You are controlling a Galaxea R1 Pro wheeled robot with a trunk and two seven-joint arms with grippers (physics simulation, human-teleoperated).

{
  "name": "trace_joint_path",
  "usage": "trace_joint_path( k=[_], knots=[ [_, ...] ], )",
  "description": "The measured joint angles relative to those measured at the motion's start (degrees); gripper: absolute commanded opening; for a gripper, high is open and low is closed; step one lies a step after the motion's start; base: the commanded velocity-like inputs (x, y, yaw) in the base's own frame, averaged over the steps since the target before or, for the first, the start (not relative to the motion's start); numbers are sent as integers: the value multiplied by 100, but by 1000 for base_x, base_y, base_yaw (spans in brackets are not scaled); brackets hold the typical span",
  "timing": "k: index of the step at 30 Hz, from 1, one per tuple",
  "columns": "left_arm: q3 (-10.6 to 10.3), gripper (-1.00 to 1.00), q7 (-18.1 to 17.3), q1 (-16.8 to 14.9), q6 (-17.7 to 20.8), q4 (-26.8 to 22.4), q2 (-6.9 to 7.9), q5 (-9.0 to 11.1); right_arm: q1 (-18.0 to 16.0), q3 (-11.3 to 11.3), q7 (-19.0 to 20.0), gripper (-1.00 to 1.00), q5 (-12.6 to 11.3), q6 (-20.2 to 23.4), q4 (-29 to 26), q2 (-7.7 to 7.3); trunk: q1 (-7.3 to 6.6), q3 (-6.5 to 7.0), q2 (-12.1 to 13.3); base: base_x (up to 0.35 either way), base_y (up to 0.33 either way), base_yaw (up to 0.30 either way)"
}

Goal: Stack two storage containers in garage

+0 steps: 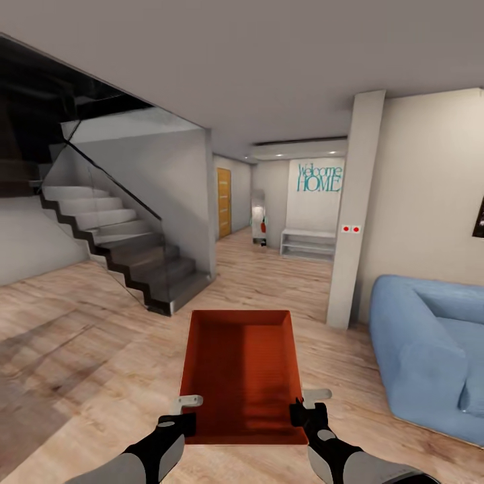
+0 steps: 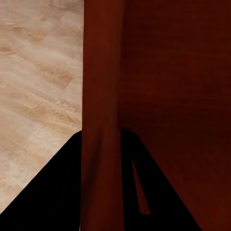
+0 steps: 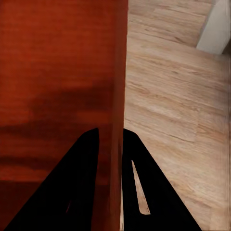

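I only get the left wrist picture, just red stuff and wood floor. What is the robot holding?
Observer: An orange-red storage container, open on top and empty, carried in front of the robot.
Operator: Is the other arm helping?
Observer: Yes. The right tool pinches the container's right wall, one finger inside, one outside; the left tool does the same on the left wall.
Operator: What's ahead?
Observer: A dark staircase to the left, a blue sofa to the right, and a hallway with a "Welcome HOME" sign straight on.
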Motion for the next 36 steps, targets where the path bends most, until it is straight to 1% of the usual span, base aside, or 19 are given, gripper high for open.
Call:
trace_joint_path(
  k=[5,8,31,36],
  knots=[
    [1,-100,0,0,-2,1,0,0,-1,3,0,-100,-2,0,0,0,0,0,0,321,0,-287],
    [-8,-100,3,0,6,0,0,4,3,-2,0,-100,-2,2,0,0,0,0,0,321,0,-128],
    [13,-100,-5,1,72,-4,7,0,-2,-48,7,-100,55,78,-3,2,0,0,0,321,0,-6],
    [5,-100,-4,1,44,-6,6,-1,0,-28,7,-100,28,43,-3,2,0,0,0,321,0,0]
  ],
)
